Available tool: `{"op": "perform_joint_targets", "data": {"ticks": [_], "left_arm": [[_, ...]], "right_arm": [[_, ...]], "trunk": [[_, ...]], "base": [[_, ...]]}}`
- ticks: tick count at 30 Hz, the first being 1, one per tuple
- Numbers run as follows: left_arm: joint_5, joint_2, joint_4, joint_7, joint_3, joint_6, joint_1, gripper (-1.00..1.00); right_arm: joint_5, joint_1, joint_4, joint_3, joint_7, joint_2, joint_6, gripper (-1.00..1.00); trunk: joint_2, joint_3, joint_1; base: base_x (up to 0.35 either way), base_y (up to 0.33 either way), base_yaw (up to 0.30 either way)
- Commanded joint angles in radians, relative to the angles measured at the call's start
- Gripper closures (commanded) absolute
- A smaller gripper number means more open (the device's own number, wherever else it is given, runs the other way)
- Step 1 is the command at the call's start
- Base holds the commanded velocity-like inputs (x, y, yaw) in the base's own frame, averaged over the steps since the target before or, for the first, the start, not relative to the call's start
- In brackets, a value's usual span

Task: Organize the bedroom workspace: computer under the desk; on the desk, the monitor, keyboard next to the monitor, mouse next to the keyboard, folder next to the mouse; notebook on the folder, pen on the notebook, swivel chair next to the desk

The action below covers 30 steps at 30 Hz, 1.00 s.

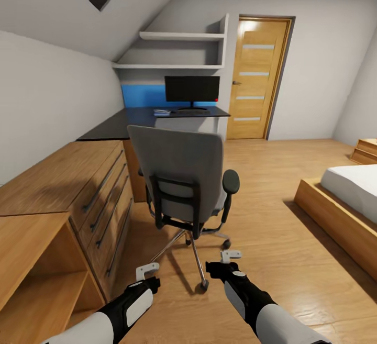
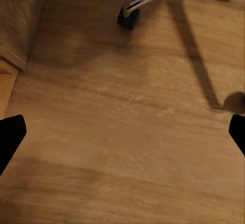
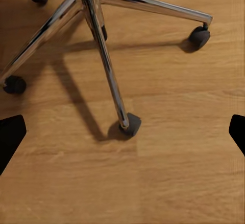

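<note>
We stand behind the swivel chair (image 1: 180, 176), its back hiding the seat; the bench (image 1: 141, 120) with the monitor (image 1: 192, 89) lies beyond. Both sets of fingers (image 2: 10, 139) hang released; we should circle round.

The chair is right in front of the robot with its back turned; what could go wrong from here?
1. The chair rides on castors over smooth wood floor, so a nudge might send it rolling or spinning away.
2. Its tall back hides the seat, so anything lying there could slide off unnoticed.
3. The dresser stands close beside the chair, and the left arm's open fingers could knock it on the way past.
</note>
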Motion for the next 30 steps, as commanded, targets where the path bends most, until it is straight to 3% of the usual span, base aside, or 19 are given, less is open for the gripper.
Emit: {"op": "perform_joint_targets", "data": {"ticks": [1, 9, 30], "left_arm": [[0.002, 0.001, -0.002, 0.007, -0.007, 0.004, -0.001, -1.0], [0.003, 0.001, -0.002, 0.007, -0.007, 0.004, -0.001, -1.0], [0.003, 0.001, -0.002, 0.007, -0.007, 0.003, -0.001, -1.0]], "right_arm": [[-0.009, 0.0, -0.002, 0.009, -0.008, -0.001, 0.005, -1.0], [-0.009, 0.0, -0.003, 0.009, -0.007, 0.0, 0.004, -1.0], [-0.007, 0.0, -0.002, 0.009, -0.006, 0.0, 0.002, -1.0]], "trunk": [[-0.008, -0.004, 0.004], [-0.064, -0.032, 0.034], [-0.211, -0.098, 0.115]], "base": [[0.0, 0.0, 0.17], [0.0, 0.0, 0.142], [0.0, 0.0, 0.002]]}}
